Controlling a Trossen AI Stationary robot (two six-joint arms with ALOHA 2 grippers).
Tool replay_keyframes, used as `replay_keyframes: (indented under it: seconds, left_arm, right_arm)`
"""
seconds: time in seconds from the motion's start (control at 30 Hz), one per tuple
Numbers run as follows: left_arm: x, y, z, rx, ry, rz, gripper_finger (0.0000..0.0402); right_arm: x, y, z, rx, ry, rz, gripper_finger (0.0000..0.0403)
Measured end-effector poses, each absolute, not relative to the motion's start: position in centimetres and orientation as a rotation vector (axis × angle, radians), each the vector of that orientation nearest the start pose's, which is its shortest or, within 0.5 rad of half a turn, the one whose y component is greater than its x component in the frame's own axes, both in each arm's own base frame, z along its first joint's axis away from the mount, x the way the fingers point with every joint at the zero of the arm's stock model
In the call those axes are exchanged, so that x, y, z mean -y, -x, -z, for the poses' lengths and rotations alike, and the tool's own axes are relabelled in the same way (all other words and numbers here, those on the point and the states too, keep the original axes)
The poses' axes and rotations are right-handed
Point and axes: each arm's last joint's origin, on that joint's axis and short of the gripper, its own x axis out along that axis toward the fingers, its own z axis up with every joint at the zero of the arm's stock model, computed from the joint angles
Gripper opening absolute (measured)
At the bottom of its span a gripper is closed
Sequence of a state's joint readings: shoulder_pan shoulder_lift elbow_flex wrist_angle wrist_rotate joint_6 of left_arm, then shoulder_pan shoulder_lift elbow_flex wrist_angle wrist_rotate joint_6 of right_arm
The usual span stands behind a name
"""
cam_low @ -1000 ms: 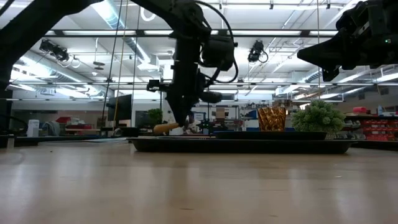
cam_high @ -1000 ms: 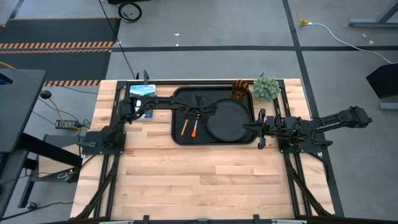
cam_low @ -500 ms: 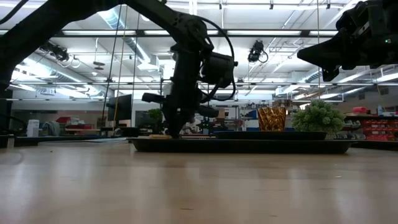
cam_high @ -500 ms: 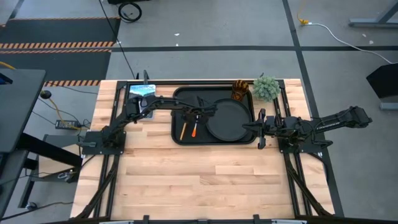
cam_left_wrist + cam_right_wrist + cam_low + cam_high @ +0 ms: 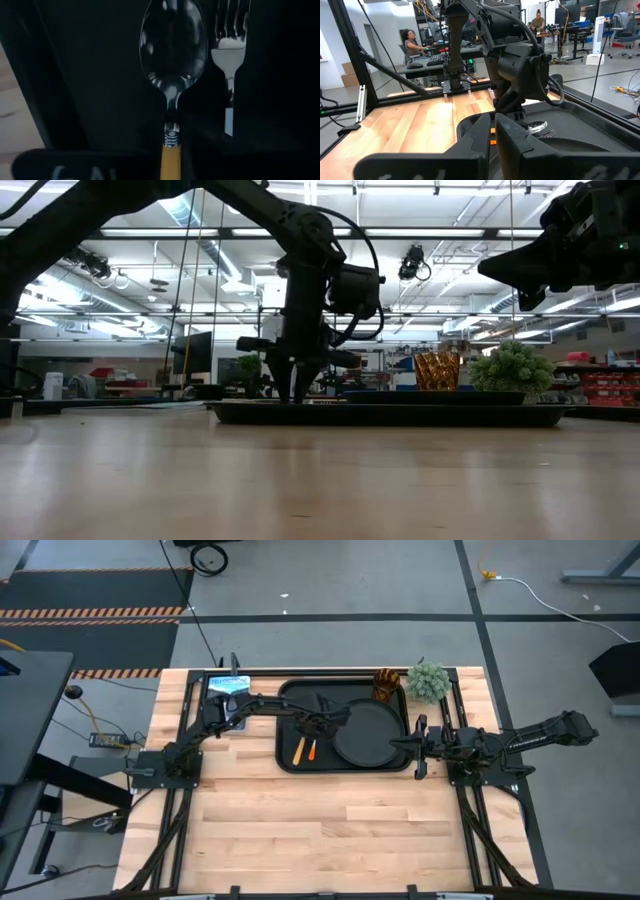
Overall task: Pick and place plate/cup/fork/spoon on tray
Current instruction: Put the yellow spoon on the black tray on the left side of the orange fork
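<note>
The black tray lies at the table's far middle. On it rest the round black plate and, at its far right corner, the amber cup. The spoon and the fork lie side by side on the tray's left part, orange handles toward the near edge. My left gripper points down over the spoon, open, one finger on each side of the spoon's handle. My right gripper waits shut at the tray's right edge.
A fuzzy green plant stands just right of the cup, off the tray. A blue-and-white object lies at the far left. Bare wood fills the near half of the table. People sit at desks beyond the table.
My left gripper has come down onto the tray with the spoon. The spoon's handle stood tilted above the tray rim a second ago and now lies flat on the tray. The fingers have then opened and let go of it.
</note>
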State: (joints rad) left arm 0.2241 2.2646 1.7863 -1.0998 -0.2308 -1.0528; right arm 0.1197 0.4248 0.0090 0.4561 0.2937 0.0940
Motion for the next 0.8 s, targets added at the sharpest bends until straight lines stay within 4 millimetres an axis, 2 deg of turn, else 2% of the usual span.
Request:
replay_keyframes:
  seconds: [0.2,0.47,0.63,0.8]
  left_arm:
    - [-10.6,-42.2,-16.1,-1.256,0.732,-1.067,0.0102]
    - [-10.6,-42.5,-17.4,-1.33,0.581,-0.925,0.0091]
    - [-11.7,-42.4,-17.1,-1.335,0.634,-0.91,0.0085]
    - [-12.7,-41.8,-16.2,-1.361,0.672,-0.913,0.01]
  right_arm:
    - [-0.6,-12.3,-17.2,0.047,-0.102,0.172,0.0034]
    - [-0.6,-12.3,-17.2,0.048,-0.102,0.172,0.0034]
    - [-0.6,-12.3,-17.2,0.047,-0.102,0.172,0.0034]
    - [-0.6,-12.3,-17.2,0.047,-0.102,0.172,0.0034]
